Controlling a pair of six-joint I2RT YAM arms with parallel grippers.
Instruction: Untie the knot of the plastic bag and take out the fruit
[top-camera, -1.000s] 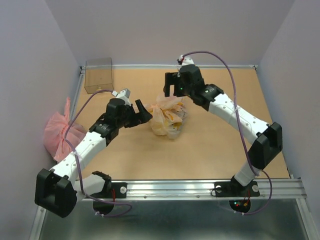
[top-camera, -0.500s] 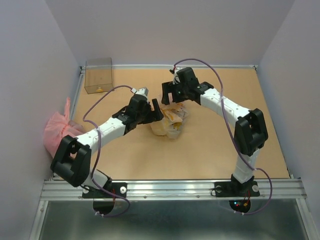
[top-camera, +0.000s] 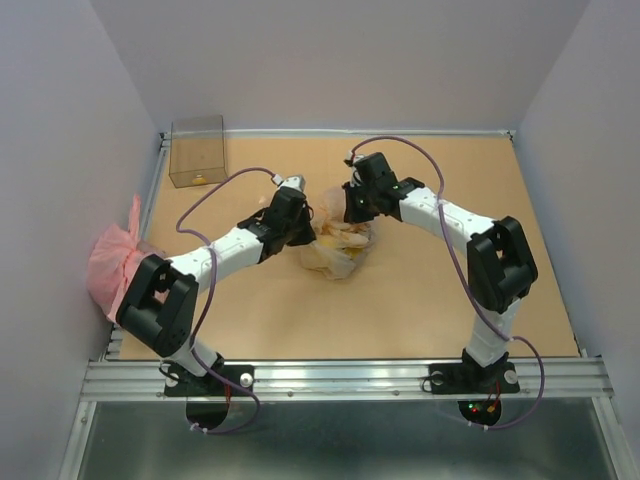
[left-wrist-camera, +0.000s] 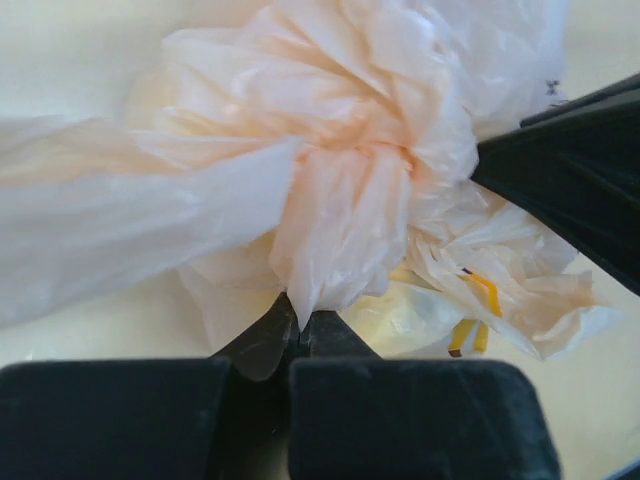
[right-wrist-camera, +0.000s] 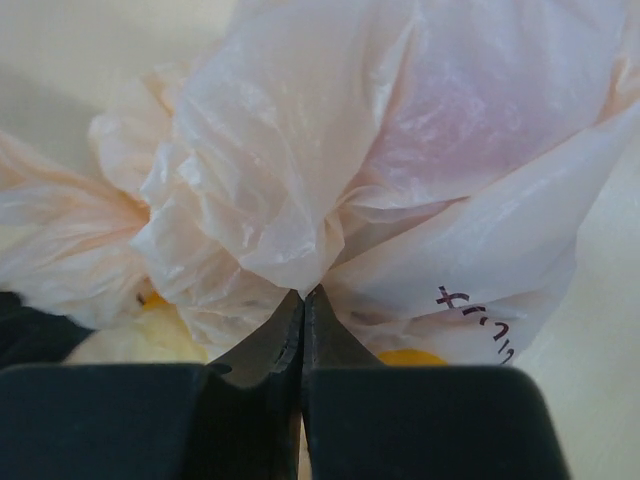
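The pale peach plastic bag (top-camera: 340, 250) lies mid-table with its knot (top-camera: 330, 218) bunched on top. My left gripper (top-camera: 303, 220) comes in from the left and my right gripper (top-camera: 353, 208) from the back right, both at the knot. In the left wrist view the left gripper (left-wrist-camera: 298, 318) is shut on a fold of film just below the knot (left-wrist-camera: 345, 150), with a right finger (left-wrist-camera: 575, 170) at the edge. The right gripper (right-wrist-camera: 303, 296) is also shut, pinching a fold of the bag (right-wrist-camera: 430, 150). Yellow fruit (right-wrist-camera: 125, 345) shows dimly through the film.
A clear brownish box (top-camera: 197, 150) stands at the back left corner. A pink crinkled bag (top-camera: 118, 262) lies off the table's left edge. Grey walls close in three sides, and a metal rail (top-camera: 350, 378) runs along the front.
Both arms have reached inward to the bag. Both grippers, open a second ago, have closed on film at the knot.
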